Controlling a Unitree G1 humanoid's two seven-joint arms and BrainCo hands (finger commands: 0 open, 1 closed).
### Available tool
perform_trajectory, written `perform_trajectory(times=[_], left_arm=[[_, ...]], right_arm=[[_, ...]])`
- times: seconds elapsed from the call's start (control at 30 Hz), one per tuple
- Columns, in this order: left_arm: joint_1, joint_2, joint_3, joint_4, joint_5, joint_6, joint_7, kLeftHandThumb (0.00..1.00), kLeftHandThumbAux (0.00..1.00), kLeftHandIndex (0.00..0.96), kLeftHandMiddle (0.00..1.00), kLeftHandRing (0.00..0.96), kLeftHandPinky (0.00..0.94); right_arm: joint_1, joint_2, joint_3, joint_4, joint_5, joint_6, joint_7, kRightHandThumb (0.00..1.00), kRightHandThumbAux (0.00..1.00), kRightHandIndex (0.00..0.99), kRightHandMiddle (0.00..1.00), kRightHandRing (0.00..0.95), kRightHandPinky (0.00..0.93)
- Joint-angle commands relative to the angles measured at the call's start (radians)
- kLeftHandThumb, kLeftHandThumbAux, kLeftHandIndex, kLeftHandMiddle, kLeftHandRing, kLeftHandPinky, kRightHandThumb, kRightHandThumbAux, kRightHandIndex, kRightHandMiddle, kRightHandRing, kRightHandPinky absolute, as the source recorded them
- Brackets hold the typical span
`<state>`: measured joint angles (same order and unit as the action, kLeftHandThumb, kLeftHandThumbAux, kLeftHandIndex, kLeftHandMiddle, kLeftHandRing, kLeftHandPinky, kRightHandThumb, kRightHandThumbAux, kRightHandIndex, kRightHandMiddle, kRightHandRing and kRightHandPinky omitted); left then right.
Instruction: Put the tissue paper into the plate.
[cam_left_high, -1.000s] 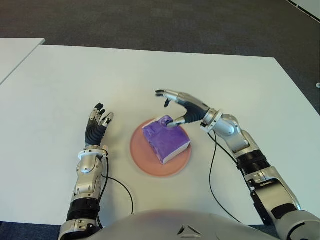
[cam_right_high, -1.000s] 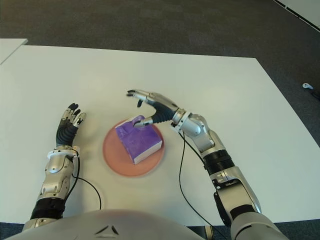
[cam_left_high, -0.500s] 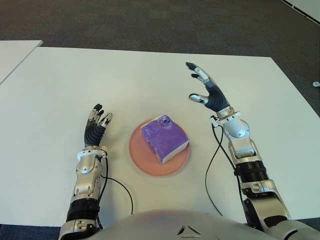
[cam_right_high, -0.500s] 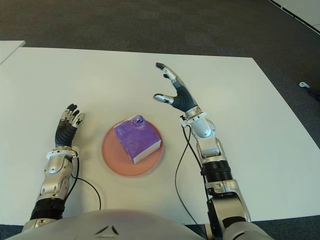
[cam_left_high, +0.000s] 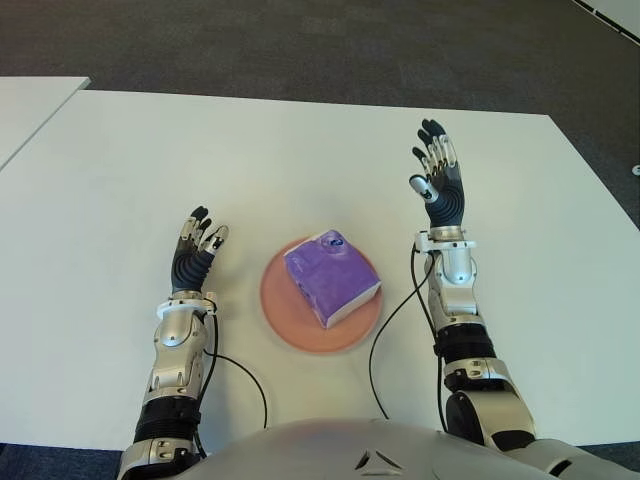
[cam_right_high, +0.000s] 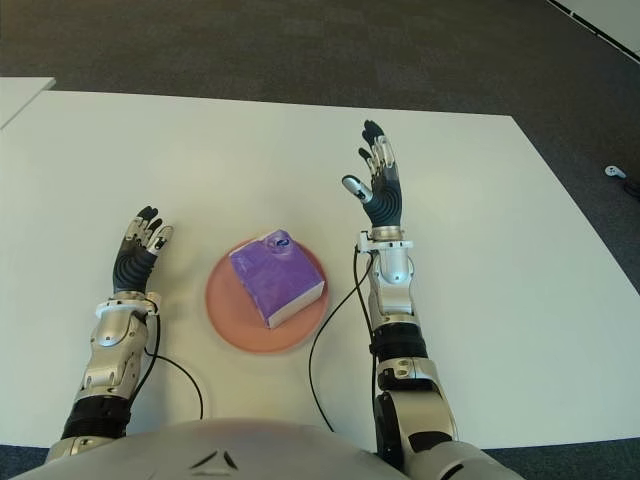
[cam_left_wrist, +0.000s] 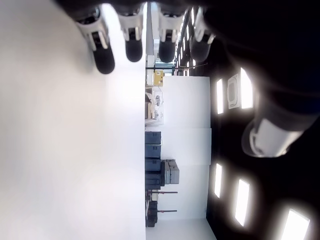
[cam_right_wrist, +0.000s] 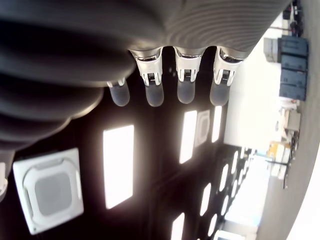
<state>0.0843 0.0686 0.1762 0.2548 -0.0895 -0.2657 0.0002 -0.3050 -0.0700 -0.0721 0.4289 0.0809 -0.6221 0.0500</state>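
Purple tissue pack (cam_left_high: 331, 277) lying in the pink plate (cam_left_high: 285, 316) on the white table (cam_left_high: 300, 150); right hand (cam_left_high: 440, 183) raised right of it, fingers spread, empty; left hand (cam_left_high: 196, 246) left of plate, fingers extended, empty

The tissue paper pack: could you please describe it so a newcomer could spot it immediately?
On the white table, between the robot's two hands, sits a round pink plate. The tissue paper pack lies on it: a purple block, the only coloured package there.
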Motion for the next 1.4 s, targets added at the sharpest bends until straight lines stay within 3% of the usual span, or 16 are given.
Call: perform_trajectory(times=[0.03,0.87,0.93,1.0,1.4], left_arm=[[0.023,0.0,-0.001,0.031,-0.004,0.025,-0.012,0.0,0.557,0.0,0.0,0.0,0.0],[0.023,0.008,-0.008,0.029,0.003,0.033,-0.018,0.0,0.557,0.0,0.0,0.0,0.0],[0.024,0.008,-0.008,0.027,0.001,0.036,-0.018,0.0,0.558,0.0,0.0,0.0,0.0],[0.024,0.008,-0.009,0.026,0.0,0.039,-0.019,0.0,0.558,0.0,0.0,0.0,0.0],[0.024,0.01,-0.008,0.021,-0.003,0.046,-0.021,0.0,0.566,0.0,0.0,0.0,0.0]], right_arm=[[0.023,0.016,-0.019,0.028,0.028,-0.017,0.012,0.033,0.494,0.0,0.0,0.0,0.0],[0.027,0.033,-0.034,0.022,0.016,-0.022,0.025,0.032,0.498,0.0,0.0,0.0,0.0],[0.082,0.082,0.005,0.247,-0.045,0.072,-0.022,0.022,0.521,0.0,0.0,0.0,0.0],[0.106,0.107,0.025,0.383,-0.074,0.115,-0.04,0.009,0.551,0.0,0.0,0.0,0.0],[0.123,0.097,0.043,0.419,-0.087,0.102,-0.017,0.0,0.604,0.0,0.0,0.0,0.0]])
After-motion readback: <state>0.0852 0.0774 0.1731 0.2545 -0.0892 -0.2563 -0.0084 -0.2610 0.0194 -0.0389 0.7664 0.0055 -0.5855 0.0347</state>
